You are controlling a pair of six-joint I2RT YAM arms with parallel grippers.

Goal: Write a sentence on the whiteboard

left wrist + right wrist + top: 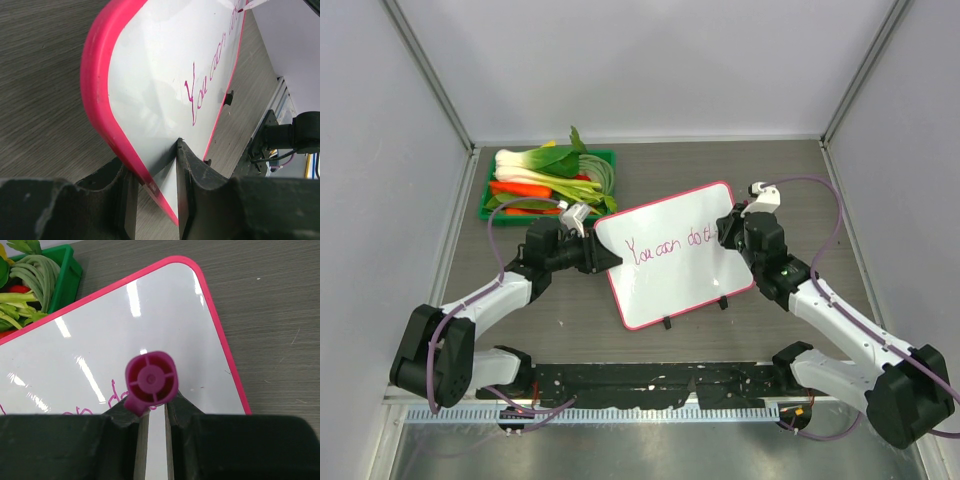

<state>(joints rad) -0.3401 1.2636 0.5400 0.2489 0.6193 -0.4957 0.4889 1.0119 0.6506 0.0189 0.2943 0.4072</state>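
Note:
The whiteboard (670, 280), white with a pink-red frame, stands tilted on the table in the middle. My left gripper (605, 258) is shut on its left edge, the frame (100, 100) pinched between the fingers (192, 170). The sentence (665, 247) in pink-purple cursive reads "You can do th", and its right end runs under my right gripper (728, 238). That gripper (152, 405) is shut on a pink marker (151, 377), seen end-on, held against the board (125, 325) at the end of the writing (114, 394). The marker's tip is hidden.
A green tray (486, 198) of vegetables lies at the back left, close behind the board's top-left corner, with its wall (67, 280) in the right wrist view. The board's two black feet (667, 323) rest on the table. A black rail (650, 380) runs along the near edge.

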